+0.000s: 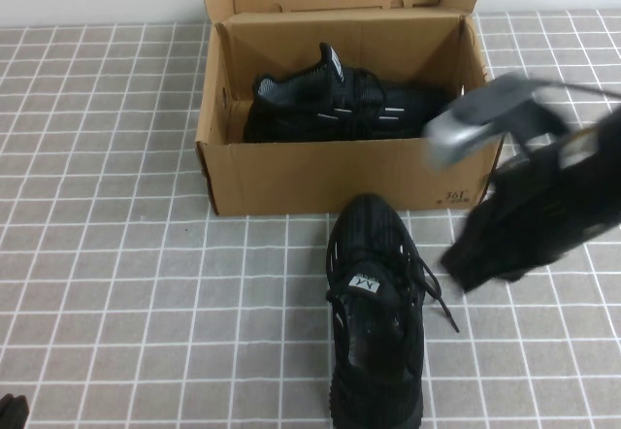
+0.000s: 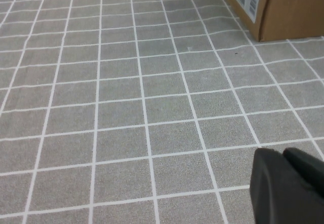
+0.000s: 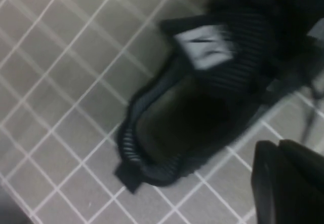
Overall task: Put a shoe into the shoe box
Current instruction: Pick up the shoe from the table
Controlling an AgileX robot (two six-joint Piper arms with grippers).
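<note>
The shoe, a black knit sneaker with a white logo tag on its tongue, lies on the tiled table just in front of the shoe box, toe toward the box. The box is open, its lid flap standing up behind. The pair-mate with grey lining lies inside it. My right gripper hangs shut and empty just right of the shoe, level with its laces. In the right wrist view the shoe's opening and tag show beside the shut gripper. My left gripper sits at the near left corner, shut and empty.
The table is covered by a grey cloth with a white grid. A corner of the box with a printed label shows in the left wrist view. A grey part of the right arm hangs over the box's front right corner.
</note>
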